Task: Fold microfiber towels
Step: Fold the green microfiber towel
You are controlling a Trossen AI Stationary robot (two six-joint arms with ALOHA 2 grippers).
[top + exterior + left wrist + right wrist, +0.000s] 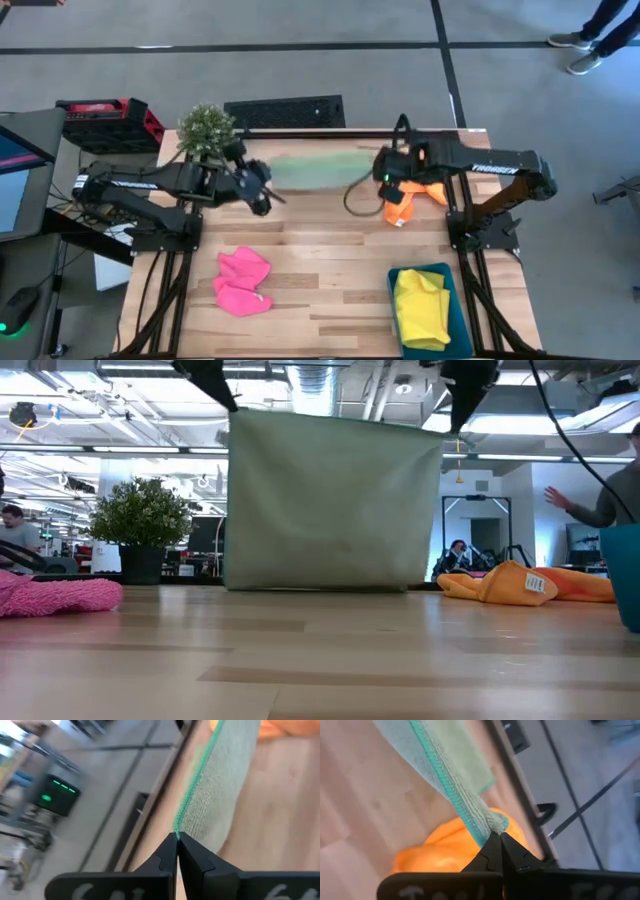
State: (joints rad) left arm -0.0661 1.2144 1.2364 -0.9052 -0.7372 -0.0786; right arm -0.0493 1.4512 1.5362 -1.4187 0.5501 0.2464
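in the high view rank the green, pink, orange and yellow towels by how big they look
1. green towel, held stretched out
2. yellow towel and pink towel, too alike to separate
3. orange towel, bunched and partly hidden under the right arm

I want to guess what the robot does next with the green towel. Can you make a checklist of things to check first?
1. Left gripper shut on a corner of the green towel: ok.
2. Right gripper shut on the other top corner: ok.
3. Towel hangs flat between them: ok.
4. Bottom edge reaches the table: ok.
5. Orange towel clear of the green one: cannot tell.
6. Pink towel out of the way: ok.
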